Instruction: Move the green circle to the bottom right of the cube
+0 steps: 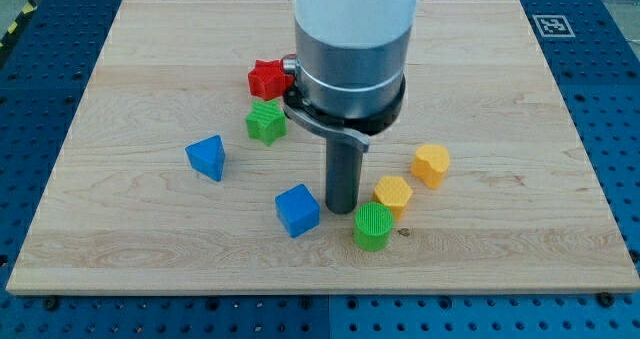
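Observation:
The green circle (373,226) is a short ribbed cylinder low on the board, right of centre. The blue cube (298,210) sits just to its left and a little higher. My tip (342,209) stands on the board between the two, right of the cube and just up-left of the green circle, close to both. I cannot tell if it touches either. The arm's grey and white body hides the board behind it.
A yellow hexagon (393,194) touches the green circle's upper right; another yellow block (431,165) lies further up-right. A blue block (207,157) lies at left, a green star (266,122) and a red star (266,79) up-left. The wooden board (520,99) ends near the view's bottom.

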Controlling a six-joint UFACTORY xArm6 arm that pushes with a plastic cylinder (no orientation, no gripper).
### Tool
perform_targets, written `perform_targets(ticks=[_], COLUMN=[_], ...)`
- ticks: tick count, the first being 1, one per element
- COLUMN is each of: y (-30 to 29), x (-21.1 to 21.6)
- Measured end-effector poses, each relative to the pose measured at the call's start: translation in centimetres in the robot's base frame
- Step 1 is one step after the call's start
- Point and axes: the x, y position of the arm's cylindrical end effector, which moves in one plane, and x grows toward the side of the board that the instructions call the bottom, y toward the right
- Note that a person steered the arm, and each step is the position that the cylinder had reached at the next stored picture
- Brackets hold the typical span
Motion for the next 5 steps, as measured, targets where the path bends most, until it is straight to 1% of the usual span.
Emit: perform_targets(ticks=[2, 5], y=[3.4, 7.4], x=[0.7, -0.9])
